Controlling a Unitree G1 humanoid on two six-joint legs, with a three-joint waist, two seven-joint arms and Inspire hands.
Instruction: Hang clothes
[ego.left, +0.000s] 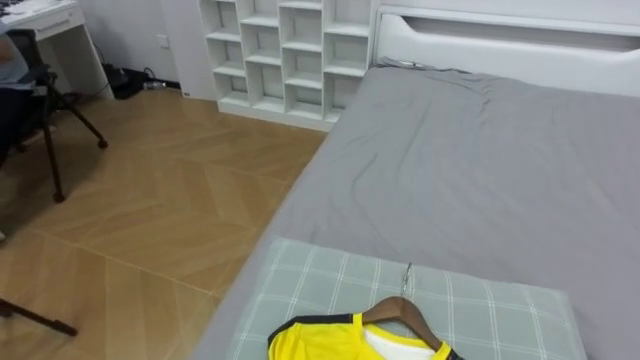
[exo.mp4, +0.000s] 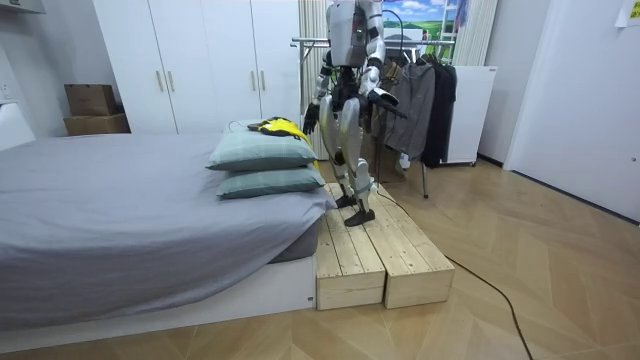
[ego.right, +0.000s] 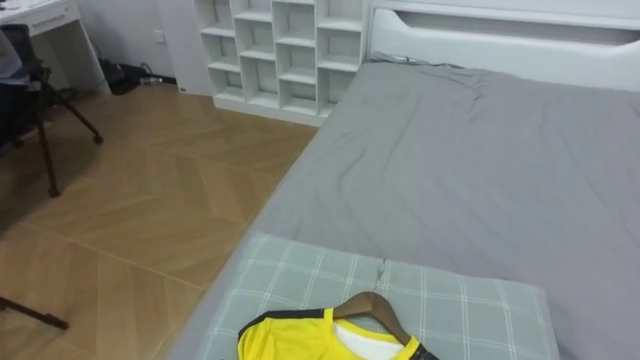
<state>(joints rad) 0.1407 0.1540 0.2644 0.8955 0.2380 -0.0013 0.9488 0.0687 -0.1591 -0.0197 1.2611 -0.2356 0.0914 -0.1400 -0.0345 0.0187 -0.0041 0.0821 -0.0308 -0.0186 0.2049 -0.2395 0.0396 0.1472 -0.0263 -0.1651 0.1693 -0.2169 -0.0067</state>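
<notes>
A yellow shirt with black trim (ego.left: 335, 342) on a wooden hanger (ego.left: 405, 312) lies flat on a pale checked pillow (ego.left: 490, 310) at the near end of the grey bed (ego.left: 470, 170). The hanger's metal hook (ego.left: 407, 272) points away from me. In the room view I stand on a low wooden platform (exo.mp4: 385, 255) beside the bed, with the shirt (exo.mp4: 280, 127) on the upper of two stacked pillows (exo.mp4: 262, 152). My right hand (exo.mp4: 310, 118) hangs close beside the shirt, and my left hand (exo.mp4: 387, 99) is held out at waist height.
Behind me stands a clothes rack (exo.mp4: 425, 70) hung with dark garments. White cube shelves (ego.left: 290, 55), a desk (ego.left: 45, 20) and tripod legs (ego.left: 60, 130) line the wooden floor left of the bed. White wardrobes (exo.mp4: 200, 60) stand beyond the bed.
</notes>
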